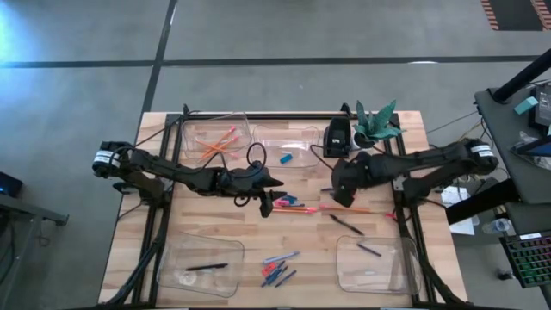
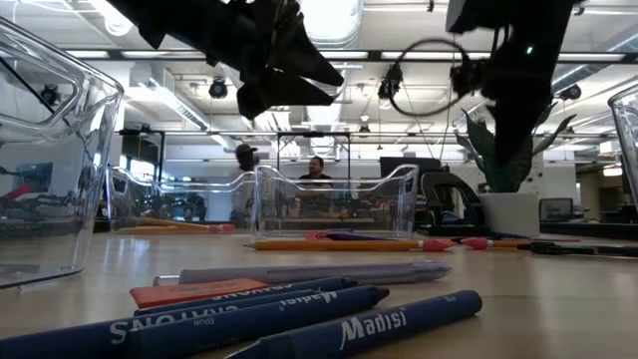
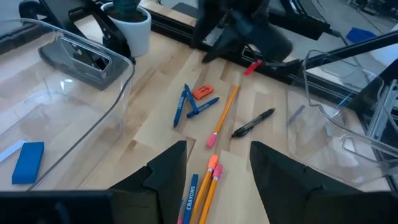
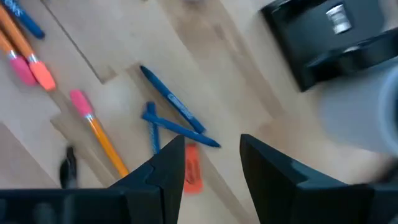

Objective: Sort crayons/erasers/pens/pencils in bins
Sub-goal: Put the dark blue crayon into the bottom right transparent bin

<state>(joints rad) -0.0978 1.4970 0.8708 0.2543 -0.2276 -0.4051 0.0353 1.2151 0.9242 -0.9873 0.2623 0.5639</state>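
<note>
From above, four clear bins are sitting along the table's far and near edges: the far-left bin (image 1: pixel 215 133) is holding orange pencils, the far-middle bin (image 1: pixel 288 146) a blue eraser (image 1: pixel 287 158), the near-left bin (image 1: pixel 202 267) a black pen, and the near-right bin (image 1: pixel 372 263) another dark pen. The low view is showing instead the printed blue crayons (image 2: pixel 299 309) lying close to the camera, with a long pencil (image 2: pixel 349 244) behind them.

The left gripper (image 1: pixel 267 205) is hovering over the table's middle, above pencils with pink ends (image 3: pixel 213 167) and a crayon; its fingers are standing apart and holding nothing. The right gripper (image 1: pixel 344 196) is hanging above blue crayons (image 4: pixel 174 109) and a small orange-red eraser (image 4: pixel 191 167); its fingers are also spread, empty, not touching anything. A black pen (image 1: pixel 347 226) is lying loose nearby.
</note>
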